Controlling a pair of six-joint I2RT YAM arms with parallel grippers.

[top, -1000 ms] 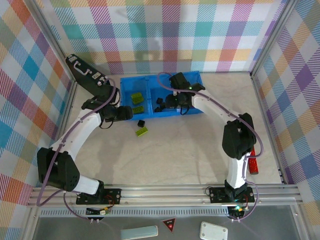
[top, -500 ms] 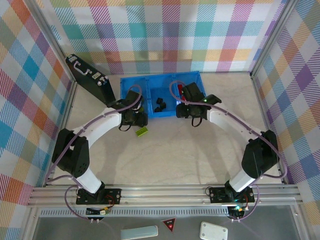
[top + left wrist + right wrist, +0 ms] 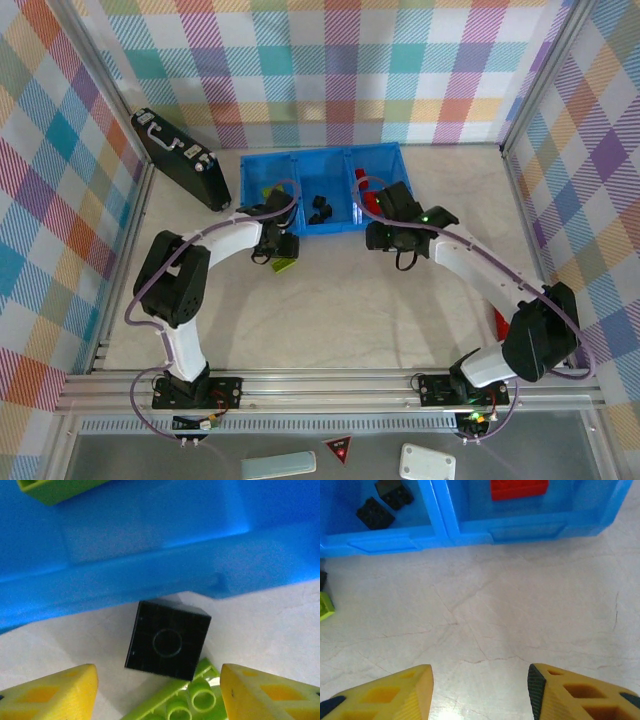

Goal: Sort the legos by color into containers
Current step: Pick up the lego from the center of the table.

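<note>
Jaws of the left gripper (image 3: 159, 682) stand apart, straddling a black brick (image 3: 167, 641) that lies on the table (image 3: 260, 630) just in front of the near wall of the blue tray (image 3: 150, 575). Its lower corner overlaps a green brick (image 3: 187, 702), and neither finger touches the black one. Jaws of the right gripper (image 3: 480, 672) are also apart, over bare table near the tray, with nothing between them. Black bricks (image 3: 375, 512) sit in the middle compartment, a red brick (image 3: 519, 488) in the right one.
</note>
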